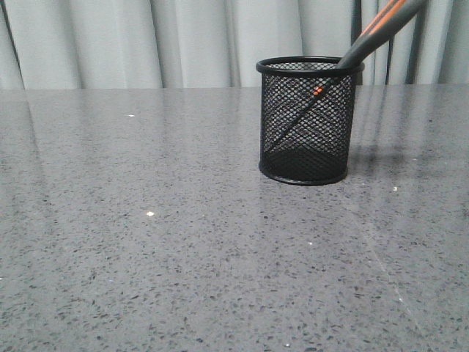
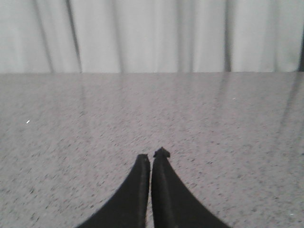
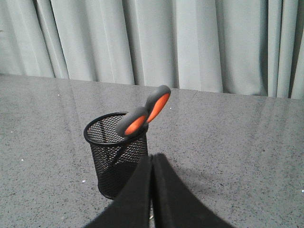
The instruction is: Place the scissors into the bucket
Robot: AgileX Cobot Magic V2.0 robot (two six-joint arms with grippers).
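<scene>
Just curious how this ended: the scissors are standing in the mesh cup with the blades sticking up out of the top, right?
Not quite. The scissors do stand in the mesh cup, but the handles stick out, as the right wrist view shows; the blades point down inside.

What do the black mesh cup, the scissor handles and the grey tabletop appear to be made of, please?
The black mesh cup looks like painted wire metal: see-through lattice, solid rolled rim. The scissor handles seem matte grey plastic with orange lining, possibly rubbery. The speckled grey tabletop resembles polished stone or composite, given its sheen and faint reflections.

One scissors point(image 1: 366, 37); one bucket point(image 1: 308, 121)
</scene>
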